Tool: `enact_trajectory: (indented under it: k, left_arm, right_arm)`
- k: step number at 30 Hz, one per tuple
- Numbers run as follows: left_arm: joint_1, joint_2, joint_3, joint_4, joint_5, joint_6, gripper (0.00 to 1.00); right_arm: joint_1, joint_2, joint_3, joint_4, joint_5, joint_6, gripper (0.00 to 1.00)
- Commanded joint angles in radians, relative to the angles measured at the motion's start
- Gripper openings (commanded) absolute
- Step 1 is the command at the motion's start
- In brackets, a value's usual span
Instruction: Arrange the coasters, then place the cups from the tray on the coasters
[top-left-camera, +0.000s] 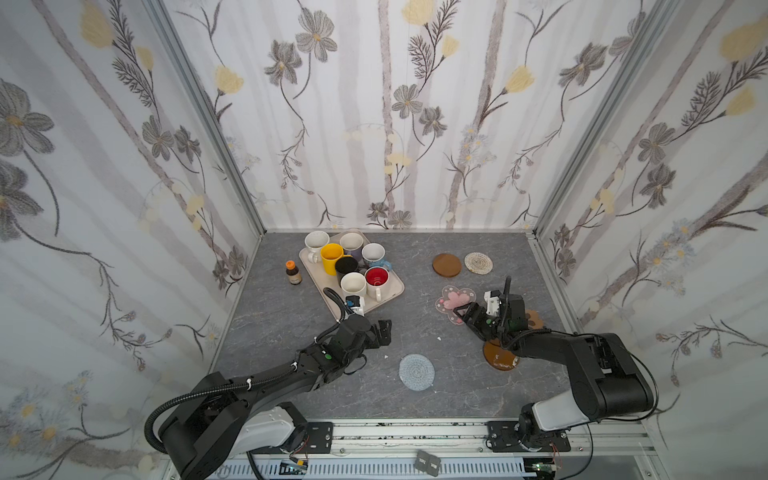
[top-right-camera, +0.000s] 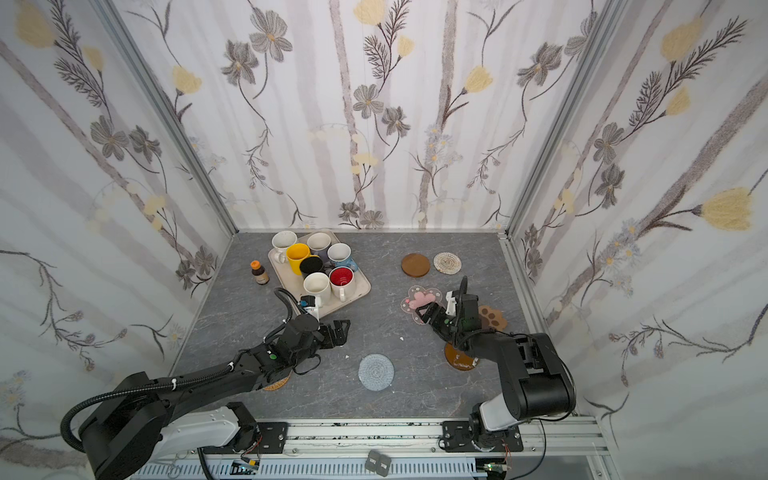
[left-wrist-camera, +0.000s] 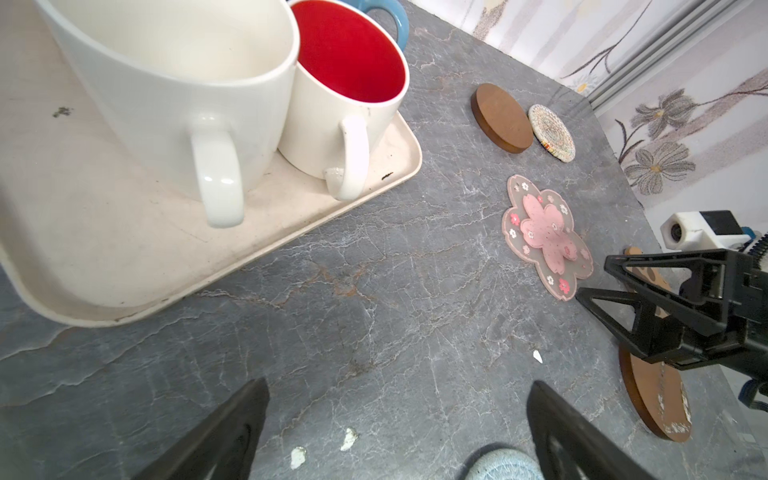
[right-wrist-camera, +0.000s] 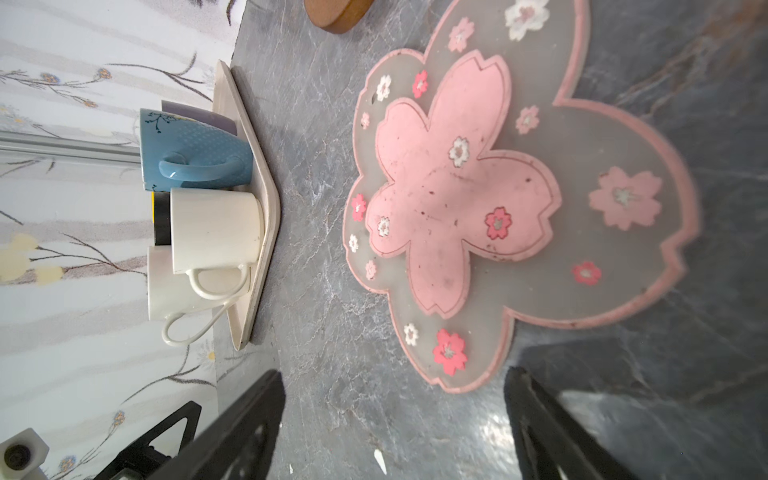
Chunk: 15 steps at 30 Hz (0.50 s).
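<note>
Seven cups stand packed on the beige tray (top-left-camera: 397, 289) at the back left, with a white one (top-left-camera: 353, 284) and a red-lined one (top-left-camera: 377, 277) nearest. My left gripper (top-left-camera: 384, 331) (left-wrist-camera: 397, 386) hovers open and empty over bare table just in front of the tray. My right gripper (top-left-camera: 464, 316) (right-wrist-camera: 394, 374) is open and empty at the near edge of the pink blossom coaster (top-left-camera: 455, 300) (right-wrist-camera: 457, 199). The wood disc (top-left-camera: 447, 264) and the cream woven coaster (top-left-camera: 478, 263) lie side by side at the back. The brown paw coaster (top-left-camera: 534, 320) and the amber disc (top-left-camera: 500, 355) lie partly under the right arm.
The grey-blue crochet coaster (top-left-camera: 417, 372) lies at the front centre. The tan rattan coaster (top-right-camera: 276, 382) peeks out under the left forearm. A small orange-capped bottle (top-left-camera: 293, 272) stands left of the tray. Flowered walls close in three sides.
</note>
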Motion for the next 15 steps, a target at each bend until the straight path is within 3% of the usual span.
enact_trajectory:
  k: [1,15]
  left_arm:
    - [0.012,-0.010,-0.008,0.018,-0.016,0.015,1.00]
    - [0.046,-0.054,-0.035,0.000,0.004,0.014,1.00]
  right_arm:
    - [0.015,0.029,0.020,0.028,0.024,0.019,0.84]
    - [0.039,0.111,0.125,0.007,0.027,0.014,0.83]
